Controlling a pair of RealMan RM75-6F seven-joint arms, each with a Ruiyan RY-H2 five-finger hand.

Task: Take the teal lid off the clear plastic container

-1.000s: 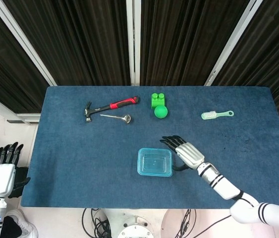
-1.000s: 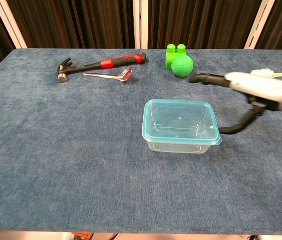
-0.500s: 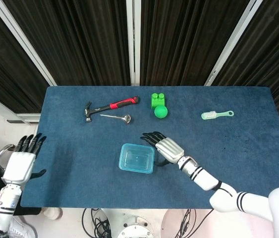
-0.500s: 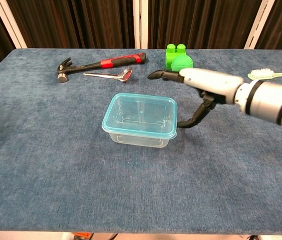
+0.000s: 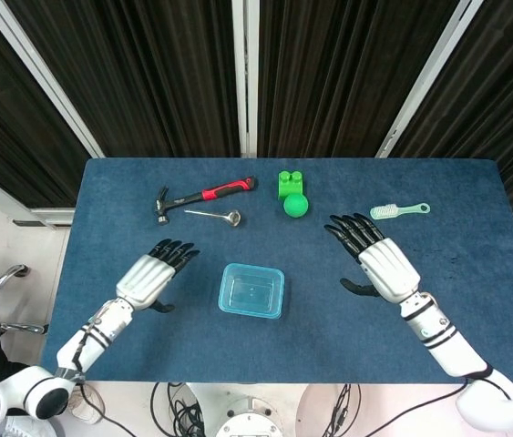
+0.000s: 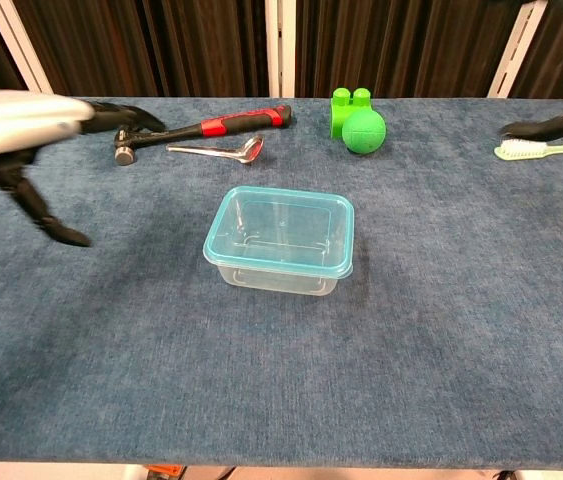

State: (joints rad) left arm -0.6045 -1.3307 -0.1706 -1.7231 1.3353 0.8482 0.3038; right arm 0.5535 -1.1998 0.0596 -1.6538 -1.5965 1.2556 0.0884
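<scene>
We've got bare cloth on both sides of the clear plastic container point(image 5: 251, 291), which sits between our left hand point(image 5: 153, 276) and right hand point(image 5: 376, 260), both spread wide and holding nothing. The teal lid point(image 6: 281, 229) is on, see-through, rim snug all round. Hammer point(image 5: 203, 196) lies beyond the left hand

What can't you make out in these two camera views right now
- Right hand: chest view shows only dark fingertips at its right edge; the rest is cut off.
- Left hand: motion-blurred in chest view, finger pose unclear.
- Teal lid on the clear container: whether it is snapped shut is too fine to tell.
- Brush bristles: too small in head view.
</scene>
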